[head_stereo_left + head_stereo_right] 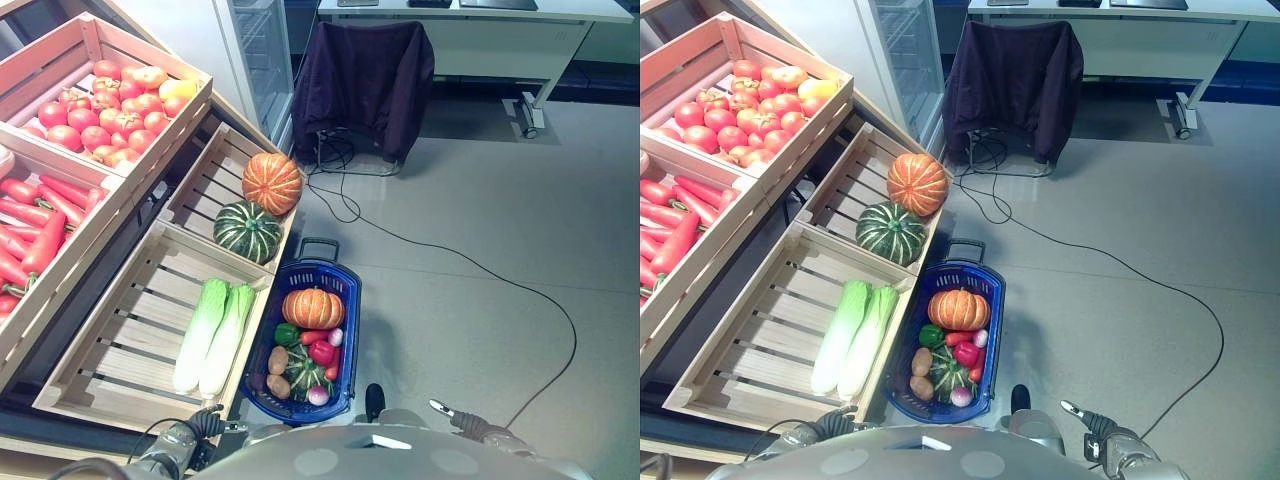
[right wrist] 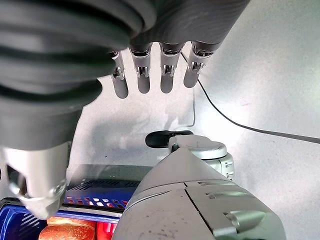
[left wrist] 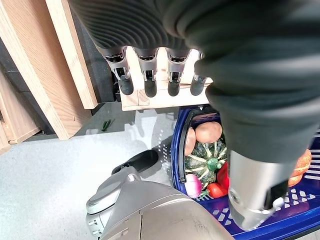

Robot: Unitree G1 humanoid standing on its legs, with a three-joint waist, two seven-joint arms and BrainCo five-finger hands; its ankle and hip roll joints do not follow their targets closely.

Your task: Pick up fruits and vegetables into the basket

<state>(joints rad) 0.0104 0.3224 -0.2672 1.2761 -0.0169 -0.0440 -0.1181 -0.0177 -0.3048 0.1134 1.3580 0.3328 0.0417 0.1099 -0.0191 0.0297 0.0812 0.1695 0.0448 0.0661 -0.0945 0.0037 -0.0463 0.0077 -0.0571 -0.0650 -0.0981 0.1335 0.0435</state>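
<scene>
A blue basket [image 1: 347, 300] stands on the floor beside the crates, handle folded toward the far end. It holds an orange pumpkin [image 1: 313, 307], a green pepper [image 1: 287, 333], red peppers [image 1: 322, 351], potatoes [image 1: 278, 360], a striped green squash [image 1: 303, 375] and a pink radish [image 1: 318, 395]. My left hand [image 3: 150, 80] hangs low by the crate edge above the basket's near end, fingers straight, holding nothing. My right hand [image 2: 145, 75] hangs over bare floor to the basket's right, fingers straight and empty.
Wooden crates line the left: two napa cabbages [image 1: 213, 335], an orange pumpkin [image 1: 271, 183] and a green squash [image 1: 247, 231], tomatoes [image 1: 110, 110], and red chili peppers. A chair draped in dark cloth [image 1: 365, 75] and a desk [image 1: 480, 25] stand at the back.
</scene>
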